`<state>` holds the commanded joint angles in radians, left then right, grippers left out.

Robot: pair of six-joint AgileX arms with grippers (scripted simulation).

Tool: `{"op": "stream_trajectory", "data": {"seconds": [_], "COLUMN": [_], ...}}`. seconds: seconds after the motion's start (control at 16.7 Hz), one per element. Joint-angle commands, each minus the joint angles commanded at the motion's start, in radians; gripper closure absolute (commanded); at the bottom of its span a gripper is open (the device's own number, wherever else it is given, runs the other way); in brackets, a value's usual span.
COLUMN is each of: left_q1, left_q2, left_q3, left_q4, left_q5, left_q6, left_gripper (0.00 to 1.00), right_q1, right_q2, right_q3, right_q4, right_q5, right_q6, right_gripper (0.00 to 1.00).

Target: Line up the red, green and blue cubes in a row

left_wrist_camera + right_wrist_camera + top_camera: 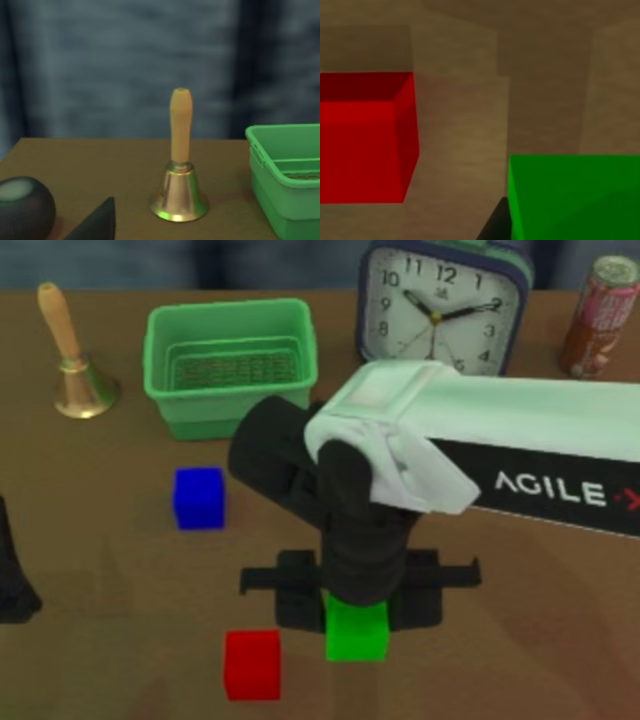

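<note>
The green cube (pixel 356 631) sits low in the top view, near the front edge of the table (pixel 520 620). It is just right of the red cube (pixel 252 664), with a small gap between them. The red cube lies a little nearer the front edge. The blue cube (pixel 199 497) is well apart, farther back and to the left, near the green basket (pixel 230 360).

The right claw (pixel 358 592) is right over the green cube, and the cube pokes out under it. I cannot tell if the claw is pinching the cube or has let go, because the arm hides the fingers.

I think this step is putting the green cube next to the red one. That looks almost done. Next the blue cube has to come down and join the row.

The left claw (pixel 12 580) is parked at the left edge of the table. A brass hand bell (pixel 74 365), an alarm clock (pixel 440 305) and a drink can (pixel 600 318) stand at the back.
</note>
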<state>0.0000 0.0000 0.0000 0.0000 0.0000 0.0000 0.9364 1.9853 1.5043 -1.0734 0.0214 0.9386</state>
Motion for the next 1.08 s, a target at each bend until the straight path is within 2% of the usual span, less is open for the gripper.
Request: {"op": "stream_trajectory", "data": {"seconds": [0.3, 0.66, 0.96, 1.08], "left_q1": [0.000, 0.000, 0.000, 0.000], "left_q2": [0.000, 0.000, 0.000, 0.000], "left_q3": [0.000, 0.000, 0.000, 0.000], "left_q4": [0.000, 0.000, 0.000, 0.000], "left_q5": [0.000, 0.000, 0.000, 0.000], "left_q6": [0.000, 0.000, 0.000, 0.000], "left_gripper": [0.00, 0.00, 0.00, 0.00], "right_q1": [-0.005, 0.001, 0.003, 0.003], "right_q2": [0.010, 0.081, 0.096, 0.096], "right_q3": [-0.010, -0.132, -0.153, -0.153], "right_q4": [0.016, 0.220, 0.249, 0.249], "right_q5": [-0.002, -0.001, 0.001, 0.001], "right_q6": [0.002, 0.003, 0.005, 0.005], "right_gripper": [1.00, 1.00, 1.00, 0.85]}}
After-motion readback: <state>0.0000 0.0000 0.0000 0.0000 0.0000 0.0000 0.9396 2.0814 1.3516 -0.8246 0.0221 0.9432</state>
